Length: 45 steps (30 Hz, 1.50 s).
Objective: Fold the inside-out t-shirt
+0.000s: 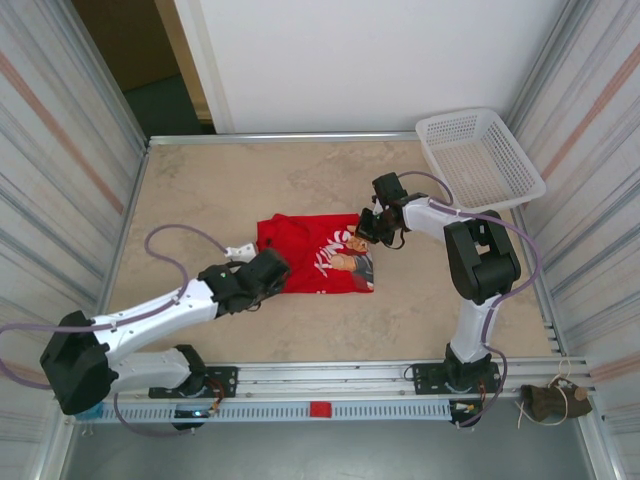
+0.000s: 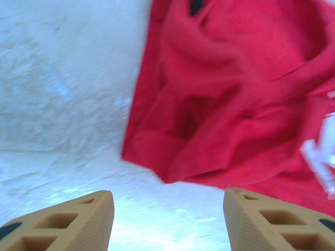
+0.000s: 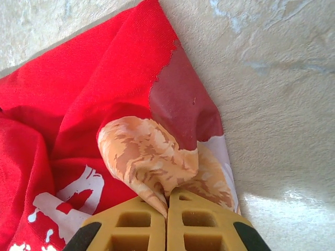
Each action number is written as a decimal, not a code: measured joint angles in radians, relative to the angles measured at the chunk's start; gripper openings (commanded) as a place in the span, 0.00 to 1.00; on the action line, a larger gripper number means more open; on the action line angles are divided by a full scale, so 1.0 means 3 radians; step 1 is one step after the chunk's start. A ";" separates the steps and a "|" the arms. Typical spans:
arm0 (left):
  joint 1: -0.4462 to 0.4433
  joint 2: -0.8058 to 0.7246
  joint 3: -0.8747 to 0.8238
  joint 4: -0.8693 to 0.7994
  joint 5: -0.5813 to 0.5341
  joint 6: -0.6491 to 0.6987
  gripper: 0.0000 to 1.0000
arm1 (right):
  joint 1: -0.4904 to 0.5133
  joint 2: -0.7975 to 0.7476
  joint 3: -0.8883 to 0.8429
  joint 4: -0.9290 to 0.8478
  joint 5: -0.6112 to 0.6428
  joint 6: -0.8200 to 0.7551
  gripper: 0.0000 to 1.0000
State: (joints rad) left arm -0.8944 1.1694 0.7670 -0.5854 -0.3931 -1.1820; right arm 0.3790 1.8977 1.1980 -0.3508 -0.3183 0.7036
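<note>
Fingers (image 3: 133, 227) of the right gripper (image 3: 167, 197) are clenched on a raised fold of the inside-out t-shirt (image 3: 78, 94), pinching the tan printed cloth, while the left gripper (image 2: 167, 212) hangs released, its two pads (image 2: 78, 219) spread apart over bare tabletop just beside the shirt's left edge with nothing between them. Counted by size, there is one table (image 1: 220, 180), two arms, left (image 1: 150, 315) and right (image 1: 480, 260), one white mesh basket (image 1: 478, 160) at the far right corner and one red shirt. It lies near the table's middle as a rumpled rectangle, its long axis running left to right, the print at the right end. Mottled tan surface; ribbed panels on both sides, a white wall behind.
</note>
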 measured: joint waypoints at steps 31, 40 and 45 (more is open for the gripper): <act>0.1298 0.3423 0.2900 0.0991 0.2084 0.1720 0.60 | 0.1424 -0.2480 -0.1841 -0.0392 0.1204 0.1792 0.61; 0.1539 0.2274 0.2290 0.0791 0.2171 0.2160 0.66 | -0.0286 -0.2682 -0.1128 -0.0591 0.0806 0.0651 0.55; 0.1539 0.1974 0.2216 0.0749 0.2248 0.2399 0.66 | -0.0598 -0.1700 -0.0557 -0.0456 0.0320 0.0131 0.48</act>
State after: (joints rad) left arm -0.4328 1.7615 1.4319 -0.3607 0.2813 -0.4622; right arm 0.1997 1.3876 1.0309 -0.4877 -0.2222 0.7429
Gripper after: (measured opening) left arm 0.660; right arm 0.490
